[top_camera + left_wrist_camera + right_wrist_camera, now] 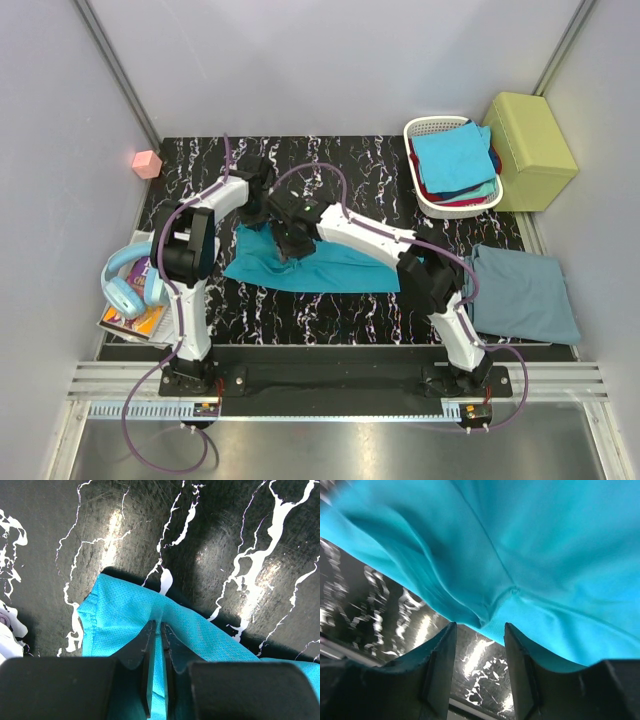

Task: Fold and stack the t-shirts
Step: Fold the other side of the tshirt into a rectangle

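Pinching the edge of the teal t-shirt [340,272], your left claw [156,626] is clamped; your right claw [480,627] stands apart at a fold. Beyond that edge the table [330,165] shows; the basket [432,203] sits well right.

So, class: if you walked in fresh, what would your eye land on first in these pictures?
The bright teal t-shirt lies mid-view on the black marbled table. The left tool pinches its edge, while the right tool stands open just short of a fold. Far right, a white basket holds coloured shirts.
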You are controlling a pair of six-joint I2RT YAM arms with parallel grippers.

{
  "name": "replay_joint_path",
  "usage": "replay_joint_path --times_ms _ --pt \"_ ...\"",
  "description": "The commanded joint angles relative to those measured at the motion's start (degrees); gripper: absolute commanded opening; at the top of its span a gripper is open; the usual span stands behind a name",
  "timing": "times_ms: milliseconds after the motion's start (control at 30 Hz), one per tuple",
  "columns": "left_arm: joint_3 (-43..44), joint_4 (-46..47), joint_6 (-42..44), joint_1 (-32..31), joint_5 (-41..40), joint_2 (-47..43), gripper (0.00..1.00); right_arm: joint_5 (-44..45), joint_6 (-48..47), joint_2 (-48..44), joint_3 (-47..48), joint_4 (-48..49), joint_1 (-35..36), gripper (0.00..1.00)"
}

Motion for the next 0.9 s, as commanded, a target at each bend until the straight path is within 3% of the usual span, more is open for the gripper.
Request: replay_joint_path --times_ms 0,267,533,867 --pt "0.2 -0.6 -0.2 -0.2 0.3 1.7 0.13 4.3 -2.8 -0.9 8.2 -1.7 -1.5 0.50" --pt "-1.5 -0.6 -0.6 -0.2 1.0 0.8 0.12 2.8 -2.6 1.7 11.8 -2.4 -5.2 0.48" --pt "-9.3 0.9 -1.3 -1.6 0.7 -8.5 0.13 1.5 -2.6 3.6 7.9 -0.6 -10.9 0.44" --pt "-13.8 1.0 -0.7 -6.5 -3.2 -15.9 0.18 -0.1 -3.1 7.4 8.2 0.0 -12.5 0.40"
